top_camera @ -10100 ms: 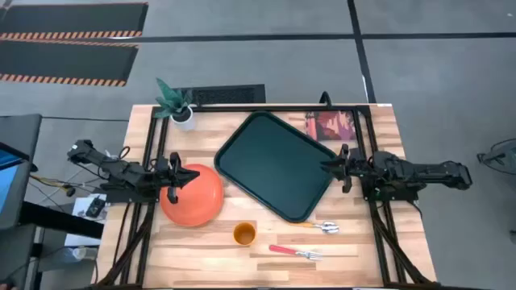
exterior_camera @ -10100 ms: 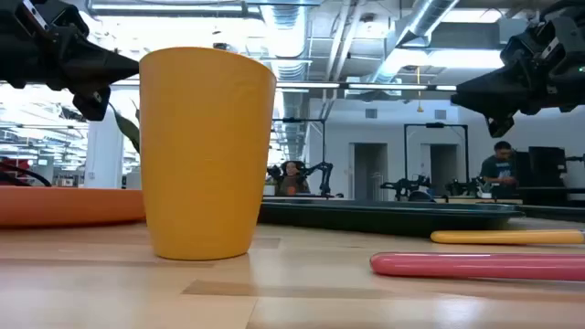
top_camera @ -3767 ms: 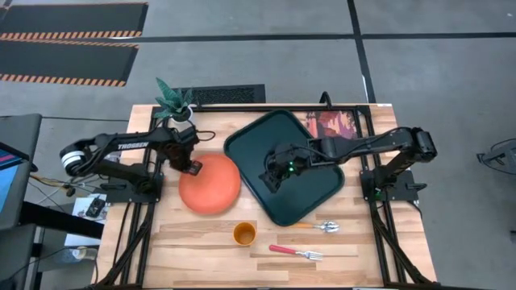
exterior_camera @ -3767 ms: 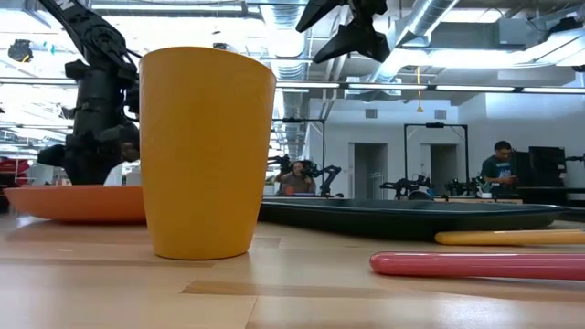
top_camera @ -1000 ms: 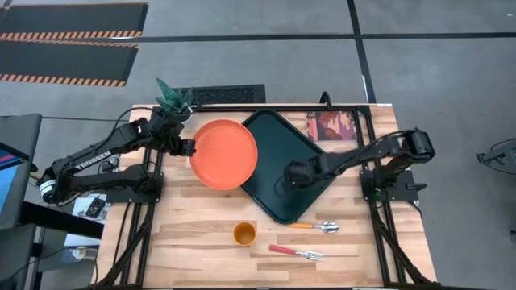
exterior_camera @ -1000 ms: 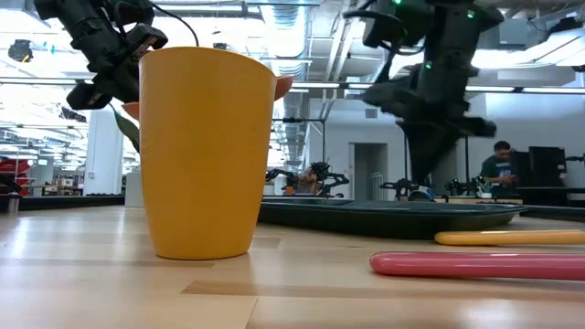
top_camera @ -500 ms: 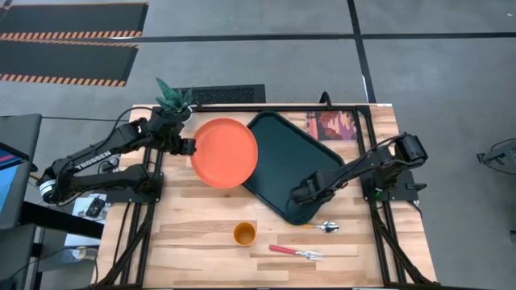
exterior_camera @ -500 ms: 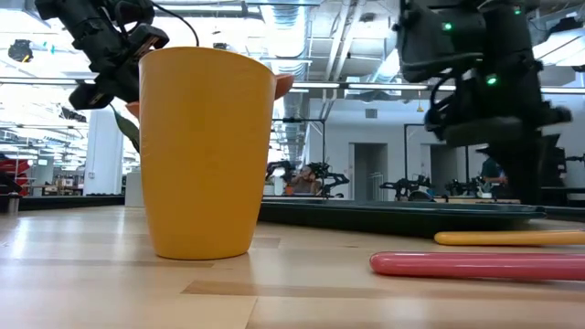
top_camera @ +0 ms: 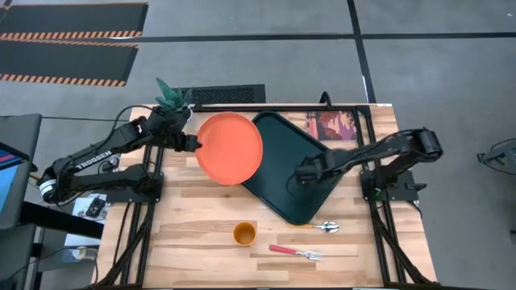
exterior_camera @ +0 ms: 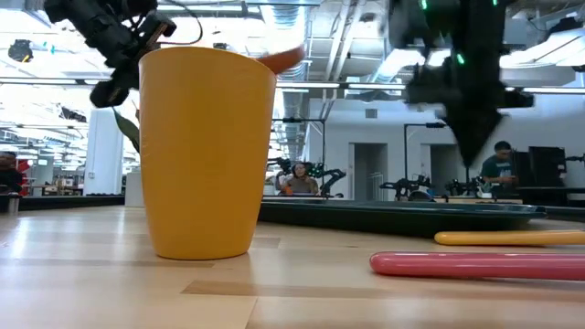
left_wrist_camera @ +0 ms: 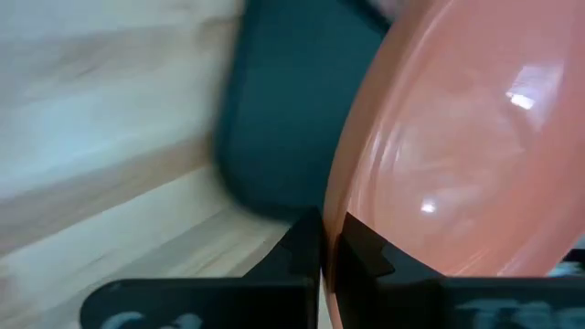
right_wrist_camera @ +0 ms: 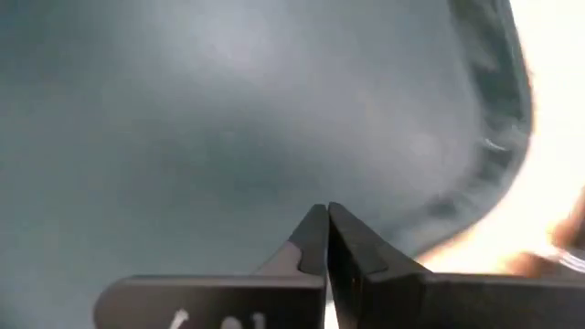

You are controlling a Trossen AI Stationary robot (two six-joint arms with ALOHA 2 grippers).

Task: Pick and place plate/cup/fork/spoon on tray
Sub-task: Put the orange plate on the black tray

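I am in the step of carrying the plate [top_camera: 230, 148] to the tray [top_camera: 306, 193]: my left gripper [top_camera: 192, 145] grasps the plate by its left rim, my fingers [left_wrist_camera: 311, 245] clenched on the edge, and the plate hangs in the air, its right part already over the left far corner of the tray. The next move, I judge, calls for bringing it further right, until it is fully above the tray floor, then lowering it flat before I let go (a tilted release could make it slide over the rim). My left arm reaches from the left side along the far part of the table. My right gripper [top_camera: 305, 171] hovers low above the middle of the tray with its fingers pressed together and empty, the arm stretched in from the right. The cup [top_camera: 244, 234], the spoon [top_camera: 321, 226] and the fork [top_camera: 295, 253] wait on the near part of the table, not yet on the tray.
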